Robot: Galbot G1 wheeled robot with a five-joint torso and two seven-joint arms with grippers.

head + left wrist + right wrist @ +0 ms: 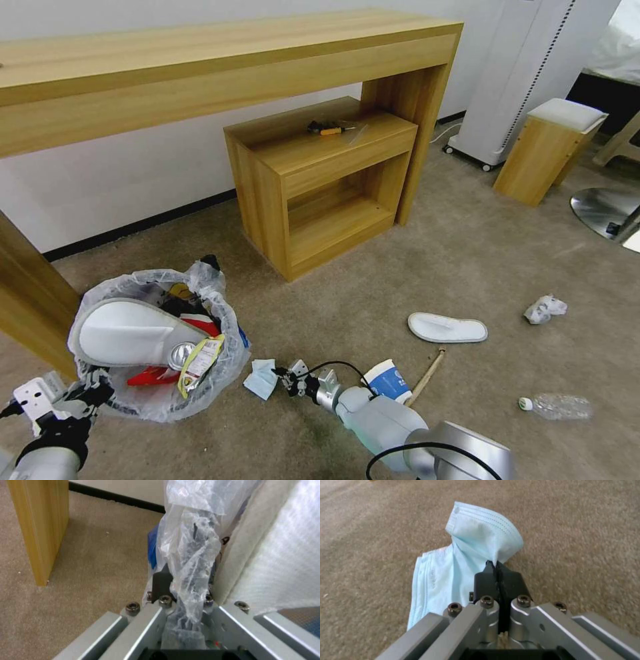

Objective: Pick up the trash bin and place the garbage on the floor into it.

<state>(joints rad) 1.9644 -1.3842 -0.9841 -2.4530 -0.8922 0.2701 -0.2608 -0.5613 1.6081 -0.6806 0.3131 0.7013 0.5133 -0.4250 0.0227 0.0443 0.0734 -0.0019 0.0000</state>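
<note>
The left gripper (93, 390) is clamping the trash bin (157, 400) at its near rim; the right gripper (496, 566) is pinching the blue face mask's (466, 562) edge on the carpet (467, 267). Open floor is lying rightward.

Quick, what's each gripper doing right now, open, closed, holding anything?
Left gripper: closed on the trash bin rim and its bag.
Right gripper: closed, pinching the pale blue face mask on the carpet.

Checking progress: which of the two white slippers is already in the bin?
The slipper lying across the trash bin beside the left gripper; the other slipper lies on the carpet.
</note>
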